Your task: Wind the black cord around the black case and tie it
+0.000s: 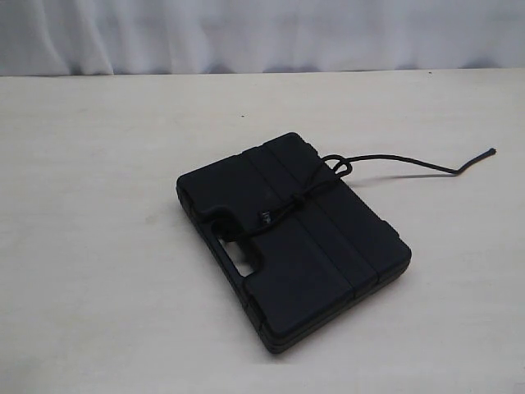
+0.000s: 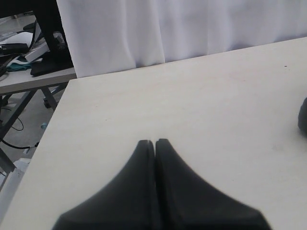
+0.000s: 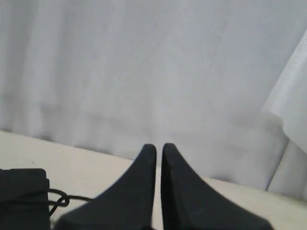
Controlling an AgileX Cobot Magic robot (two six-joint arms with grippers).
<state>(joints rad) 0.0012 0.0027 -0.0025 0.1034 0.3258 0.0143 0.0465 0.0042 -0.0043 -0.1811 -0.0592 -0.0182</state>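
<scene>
The black case [image 1: 291, 240] lies flat on the pale table, handle slot toward the front left. The black cord [image 1: 316, 187] crosses its top from near the handle slot to the far edge, where it forms a small knot [image 1: 340, 167]; its loose tail [image 1: 426, 164] trails right along the table. In the right wrist view a corner of the case [image 3: 23, 196] and the cord's knot [image 3: 56, 197] show beside my right gripper [image 3: 159, 146], which is shut and holds nothing. My left gripper [image 2: 154, 142] is shut and empty over bare table; the case's edge [image 2: 303, 115] shows far off. Neither gripper appears in the exterior view.
A white curtain [image 1: 262, 33] hangs behind the table's far edge. In the left wrist view the table's edge [image 2: 43, 143] drops off to a floor with another desk and cables [image 2: 29, 57].
</scene>
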